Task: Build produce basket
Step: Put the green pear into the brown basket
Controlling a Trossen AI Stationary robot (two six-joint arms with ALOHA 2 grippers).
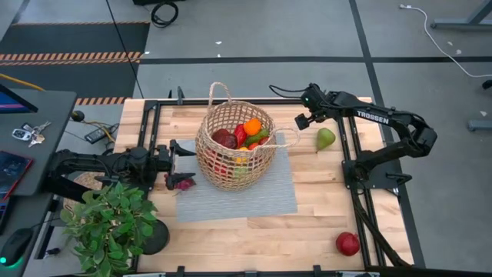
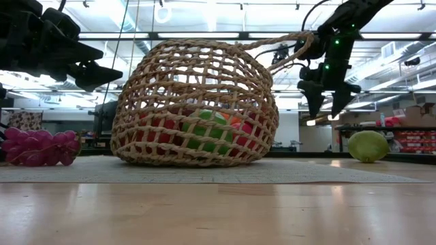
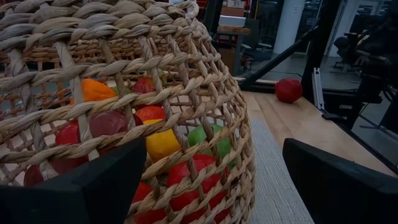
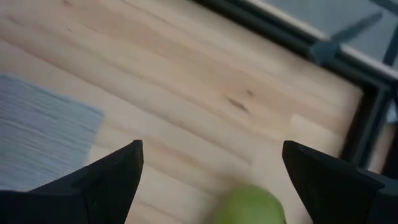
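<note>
The tan wicker basket [image 1: 209, 160] stands on a grey mat [image 1: 261, 192] at the table's middle, with produce [image 1: 247, 134] piled inside: orange, red, dark-red and green pieces. A green pear [image 1: 326, 138] lies on the bare wood to the basket's right. My right gripper [image 1: 301, 121] hangs open above the table between the basket's handle and the pear, pointing steeply down; its wrist view shows the pear [image 4: 252, 205] just below its fingers. My left gripper [image 1: 181, 151] waits open and level beside the basket's left wall [image 3: 124, 62].
A bunch of purple grapes [image 1: 182, 182] lies on the table at the mat's left edge. A red apple [image 1: 347, 244] sits near the table's front right corner. A green potted plant [image 1: 111, 223] stands at the front left. Black frame rails [image 1: 350, 154] run along the table's sides.
</note>
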